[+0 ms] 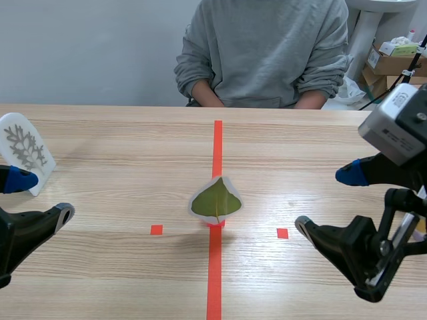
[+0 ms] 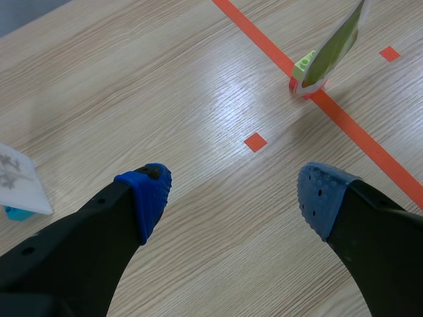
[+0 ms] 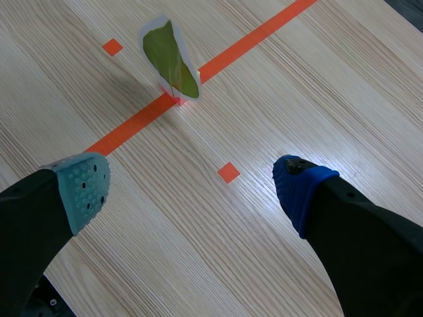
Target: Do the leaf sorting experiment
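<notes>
A green leaf card (image 1: 215,199) stands upright in a small red and green holder on the orange centre line, near the table's middle. The same leaf card (image 2: 337,45) shows edge-on ahead and to the right of my left gripper (image 2: 234,191), which is open and holds nothing. From the right wrist, the leaf card (image 3: 170,58) stands well ahead of my right gripper (image 3: 192,185), also open and empty. A second white card with a grey branching leaf (image 1: 25,150) stands at the table's far left in a blue holder, close to my left gripper (image 1: 37,199). My right gripper (image 1: 330,203) hangs well above the table at the right.
A person in a grey sweatshirt (image 1: 263,53) sits across the table with hands below its far edge. Cardboard boxes (image 1: 393,63) stand behind at the right. Small orange squares (image 1: 156,230) mark the wood either side of the centre line.
</notes>
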Tool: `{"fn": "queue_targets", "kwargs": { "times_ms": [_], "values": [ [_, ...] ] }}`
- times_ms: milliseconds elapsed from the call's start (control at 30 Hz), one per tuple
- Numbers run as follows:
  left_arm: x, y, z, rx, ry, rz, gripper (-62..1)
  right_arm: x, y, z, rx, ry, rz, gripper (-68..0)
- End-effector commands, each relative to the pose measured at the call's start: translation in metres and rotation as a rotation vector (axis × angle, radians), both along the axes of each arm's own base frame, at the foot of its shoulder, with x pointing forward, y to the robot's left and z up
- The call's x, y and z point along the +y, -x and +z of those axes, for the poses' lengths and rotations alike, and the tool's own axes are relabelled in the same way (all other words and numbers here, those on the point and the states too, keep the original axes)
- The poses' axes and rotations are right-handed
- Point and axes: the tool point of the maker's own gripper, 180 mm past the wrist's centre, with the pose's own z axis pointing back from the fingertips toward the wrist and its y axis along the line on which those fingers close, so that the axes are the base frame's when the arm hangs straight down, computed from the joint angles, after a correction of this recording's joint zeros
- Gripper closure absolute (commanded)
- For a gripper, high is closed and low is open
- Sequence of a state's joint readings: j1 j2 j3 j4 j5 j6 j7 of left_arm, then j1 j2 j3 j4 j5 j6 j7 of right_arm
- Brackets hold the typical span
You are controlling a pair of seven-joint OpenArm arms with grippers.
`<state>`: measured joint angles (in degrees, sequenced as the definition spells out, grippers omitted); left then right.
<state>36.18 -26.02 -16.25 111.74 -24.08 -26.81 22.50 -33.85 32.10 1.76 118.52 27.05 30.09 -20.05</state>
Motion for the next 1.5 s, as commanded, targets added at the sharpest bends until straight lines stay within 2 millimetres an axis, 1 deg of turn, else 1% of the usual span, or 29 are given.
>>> {"fn": "queue_targets", "kwargs": {
  "times_ms": [0,133,200,367,467,633,733,800,1100,1267,1467],
  "values": [
    [-0.004,-0.001,0.005,-0.017,0.020,-0.002,-42.8,0.000,-0.004,0.007,-0.028,0.004,0.009,-50.4],
    [-0.004,-0.001,0.005,-0.017,0.020,-0.002,-42.8,-0.002,-0.005,0.005,-0.023,0.007,0.003,-50.4],
    [-0.004,-0.001,0.005,-0.018,0.020,-0.002,-42.8,-0.006,-0.009,0.003,-0.024,0.015,-0.003,-50.3],
    [-0.004,-0.001,0.006,-0.020,0.022,-0.003,-42.8,-0.024,-0.026,-0.007,-0.019,0.046,-0.027,-50.3],
    [-0.005,-0.001,0.006,-0.023,0.024,-0.003,-42.8,-0.031,-0.035,-0.012,-0.016,0.059,-0.017,-50.3],
    [-0.005,-0.002,0.008,-0.032,0.031,-0.004,-42.8,-0.033,-0.053,-0.027,0.010,0.057,0.007,-50.3],
    [-0.005,-0.002,0.008,-0.032,0.030,-0.004,-42.8,-0.029,-0.063,-0.039,0.030,0.056,0.026,-50.3],
    [-0.005,-0.002,0.008,-0.032,0.030,-0.004,-42.8,-0.025,-0.071,-0.046,0.028,0.066,0.042,-50.3],
    [-0.005,-0.002,0.008,-0.032,0.031,-0.004,-42.8,0.011,-0.103,-0.066,0.030,0.058,0.126,-49.9],
    [-0.005,-0.002,0.008,-0.032,0.032,-0.003,-42.8,0.036,-0.110,-0.078,0.055,0.047,0.181,-49.9],
    [-0.005,-0.002,0.008,-0.033,0.033,-0.002,-42.8,0.073,-0.110,-0.087,0.065,0.030,0.254,-49.9]
  ]
}}
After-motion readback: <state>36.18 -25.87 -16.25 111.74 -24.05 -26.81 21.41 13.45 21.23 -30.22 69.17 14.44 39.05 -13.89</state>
